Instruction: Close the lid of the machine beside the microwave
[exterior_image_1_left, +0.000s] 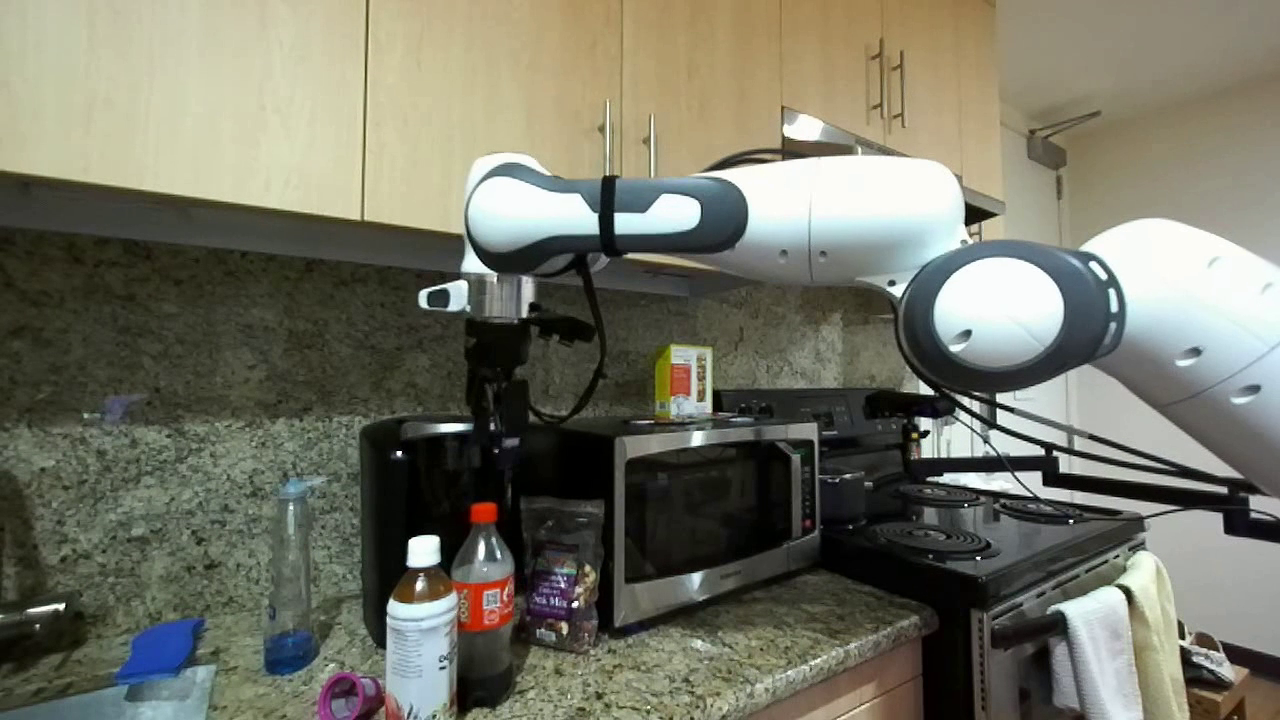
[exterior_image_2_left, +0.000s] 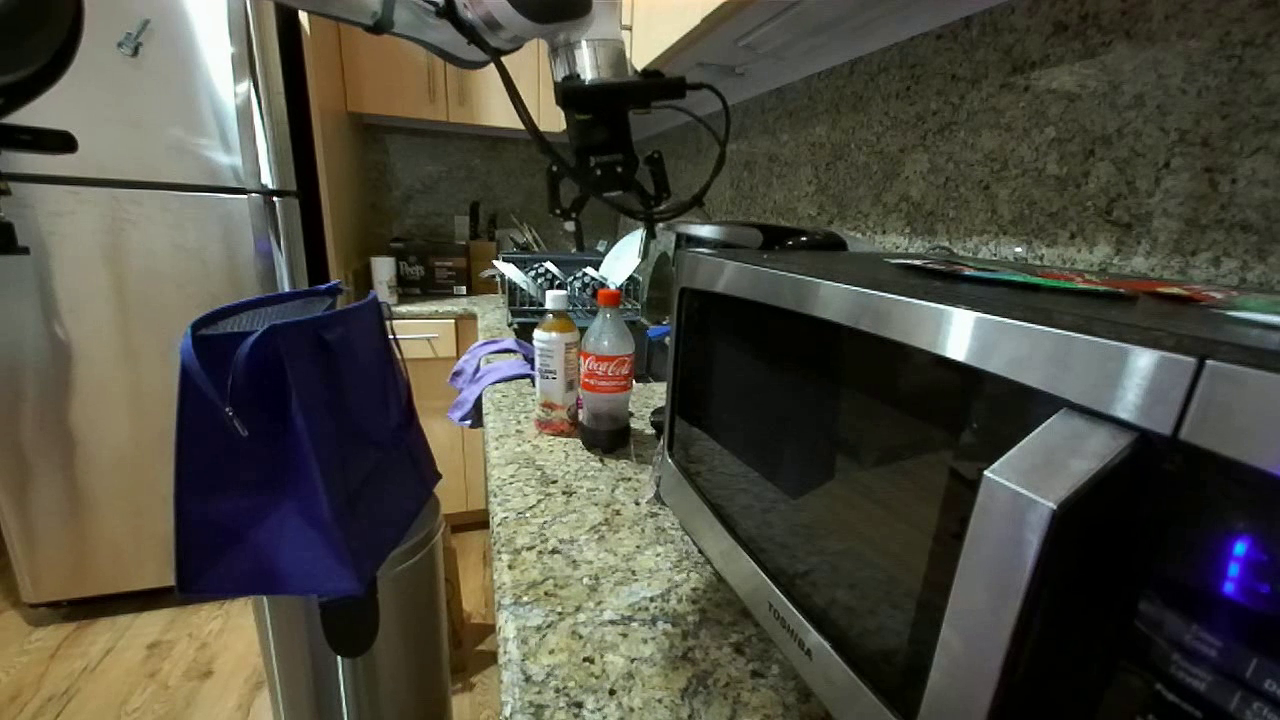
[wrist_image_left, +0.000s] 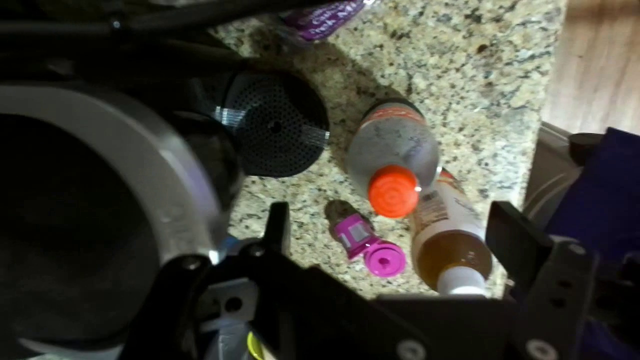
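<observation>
The machine (exterior_image_1_left: 400, 530), a tall black coffee maker, stands left of the silver microwave (exterior_image_1_left: 720, 500) in an exterior view. The microwave fills the right of an exterior view (exterior_image_2_left: 850, 400), with the machine's top just past it. The lid (exterior_image_2_left: 790, 238) seems to lie flat there, with no raised flap showing. In the wrist view the machine's round dark top (wrist_image_left: 75, 215) with a silver rim fills the left. My gripper (exterior_image_1_left: 497, 445) points down by the front of the machine's top. In the wrist view its fingers (wrist_image_left: 392, 220) are spread with nothing between them, the left one near the rim.
A red-capped cola bottle (exterior_image_1_left: 485, 600) and a white-capped tea bottle (exterior_image_1_left: 422, 620) stand below the gripper. A small pink coffee pod lies beside them. A snack bag (exterior_image_1_left: 562, 575) leans by the microwave. Cabinets (exterior_image_1_left: 490, 100) hang above. A yellow box (exterior_image_1_left: 684, 380) stands behind.
</observation>
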